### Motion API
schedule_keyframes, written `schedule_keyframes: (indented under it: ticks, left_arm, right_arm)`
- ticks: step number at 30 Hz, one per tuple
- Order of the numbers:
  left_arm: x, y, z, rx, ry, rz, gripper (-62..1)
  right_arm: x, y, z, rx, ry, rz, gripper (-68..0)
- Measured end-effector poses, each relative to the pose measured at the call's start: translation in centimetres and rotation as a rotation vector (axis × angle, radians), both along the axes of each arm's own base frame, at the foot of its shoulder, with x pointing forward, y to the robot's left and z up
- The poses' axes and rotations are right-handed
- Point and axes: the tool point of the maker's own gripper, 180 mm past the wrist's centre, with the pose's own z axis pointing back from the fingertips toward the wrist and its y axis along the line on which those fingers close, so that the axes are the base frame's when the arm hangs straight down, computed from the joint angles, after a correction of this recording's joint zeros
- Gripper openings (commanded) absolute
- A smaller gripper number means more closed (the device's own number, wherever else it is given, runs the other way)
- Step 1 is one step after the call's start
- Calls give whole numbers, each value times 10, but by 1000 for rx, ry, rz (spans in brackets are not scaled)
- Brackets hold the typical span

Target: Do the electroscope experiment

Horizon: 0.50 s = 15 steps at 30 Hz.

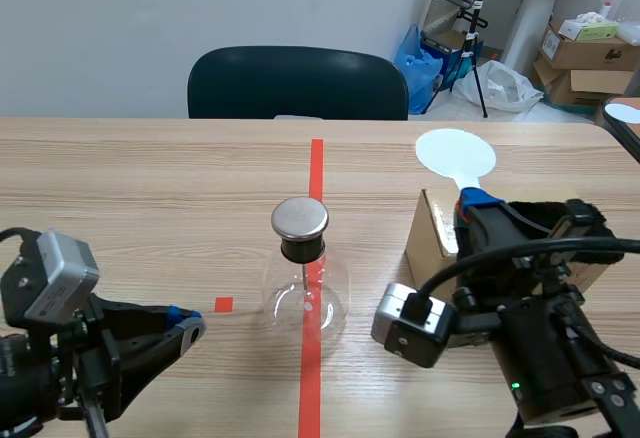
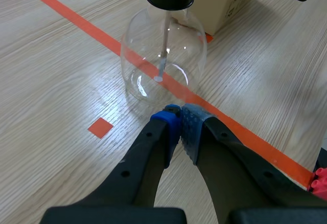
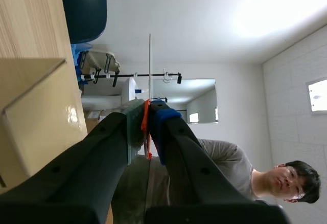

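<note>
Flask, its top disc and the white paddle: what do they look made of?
The flask looks like clear glossy glass, see-through with bright reflections. The top disc is likely brushed metal: grey, dull sheen. The white paddle is thin, flat and matt, a mere line edge-on in the right wrist view; probably plastic, unconfirmed.

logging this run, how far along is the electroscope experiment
Done: the right jaws are shut on the white paddle. In hand: the paddle is beside the cardboard box, apart from the electroscope flask. Left: bringing it to the flask's metal cap, not yet touched. The left jaws are shut on nothing, just short of the flask.
</note>
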Motion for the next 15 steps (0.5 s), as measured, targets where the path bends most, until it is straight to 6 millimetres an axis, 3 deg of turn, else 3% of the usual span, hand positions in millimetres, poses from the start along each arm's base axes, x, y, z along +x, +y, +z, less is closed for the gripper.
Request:
schedule_keyframes:
  ticks: [15]
  left_arm:
    - [32,-18,-39,-11,24,-14,-577]
  right_arm:
    - [-6,25,-12,-30,54,52,-665]
